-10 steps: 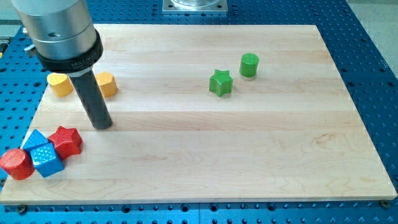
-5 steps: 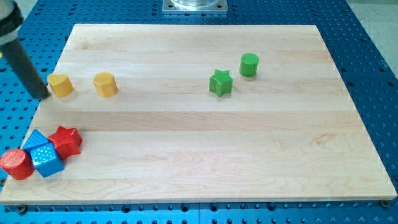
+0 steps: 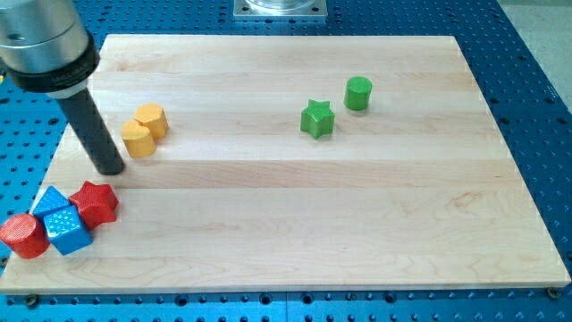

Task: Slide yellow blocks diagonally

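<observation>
Two yellow blocks sit touching at the view's left: one point(image 3: 137, 139) lower left, and the other point(image 3: 152, 119) up and right of it. My tip point(image 3: 111, 167) rests on the board just left of and below the lower yellow block, close to it; I cannot tell whether it touches. The dark rod rises up and left from the tip to the arm's grey body at the view's top left.
A red star block point(image 3: 95, 202), two blue blocks point(image 3: 68, 230) point(image 3: 50, 200) and a red cylinder point(image 3: 22, 236) cluster at the view's bottom left, below my tip. A green star point(image 3: 316, 118) and a green cylinder point(image 3: 358, 93) sit right of centre. The wooden board point(image 3: 357, 224) lies on a blue perforated table.
My tip swung from the board's middle left out past the left edge, then back in. The left yellow block has slid right and down until it touches the other yellow block.
</observation>
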Robot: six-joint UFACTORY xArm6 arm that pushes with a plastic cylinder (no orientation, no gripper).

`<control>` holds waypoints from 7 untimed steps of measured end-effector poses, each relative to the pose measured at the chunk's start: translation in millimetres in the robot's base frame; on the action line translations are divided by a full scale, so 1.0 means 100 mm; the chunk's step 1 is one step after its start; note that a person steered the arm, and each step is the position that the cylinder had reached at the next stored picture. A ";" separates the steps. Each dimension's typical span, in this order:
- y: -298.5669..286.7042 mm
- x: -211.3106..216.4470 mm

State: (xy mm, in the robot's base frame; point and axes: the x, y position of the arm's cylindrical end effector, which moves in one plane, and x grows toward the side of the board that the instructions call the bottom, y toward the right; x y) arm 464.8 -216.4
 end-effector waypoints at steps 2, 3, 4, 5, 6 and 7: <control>0.00 -0.52; 0.12 -0.65; 0.87 -0.71; 1.54 -0.60; 1.35 -0.15; 1.83 -0.02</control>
